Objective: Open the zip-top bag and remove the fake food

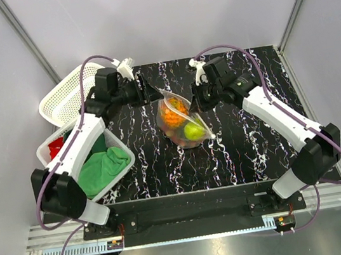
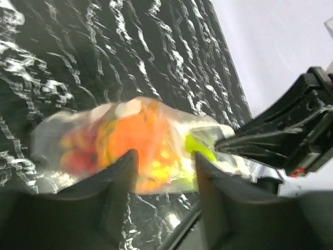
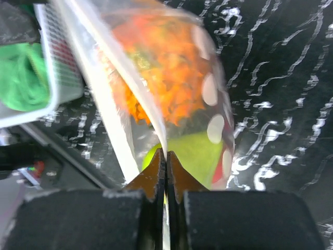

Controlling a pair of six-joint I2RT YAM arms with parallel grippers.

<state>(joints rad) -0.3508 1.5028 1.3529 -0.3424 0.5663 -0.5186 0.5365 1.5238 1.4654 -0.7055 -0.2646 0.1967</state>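
The zip-top bag [image 1: 182, 120], clear with white dots, hangs tilted over the black marbled mat. Inside it the fake food shows: an orange bumpy piece [image 1: 173, 112] and a yellow-green pear [image 1: 193, 130]. My right gripper [image 1: 197, 107] is shut on the bag's edge, its jaws [image 3: 166, 154] pinching the thin plastic just above the pear [image 3: 197, 153]. My left gripper [image 1: 154, 94] stands open by the bag's upper left corner. Its fingers [image 2: 122, 172] are apart and the bag [image 2: 140, 140] lies blurred just beyond them, a red fruit [image 2: 78, 159] at its far end.
A white perforated basket [image 1: 63, 95] stands at the back left. In front of it a white bin [image 1: 120, 149] holds a green cloth [image 1: 102, 166] and a red cloth [image 1: 56, 146]. Grey walls close in the mat [image 1: 257, 146] on three sides.
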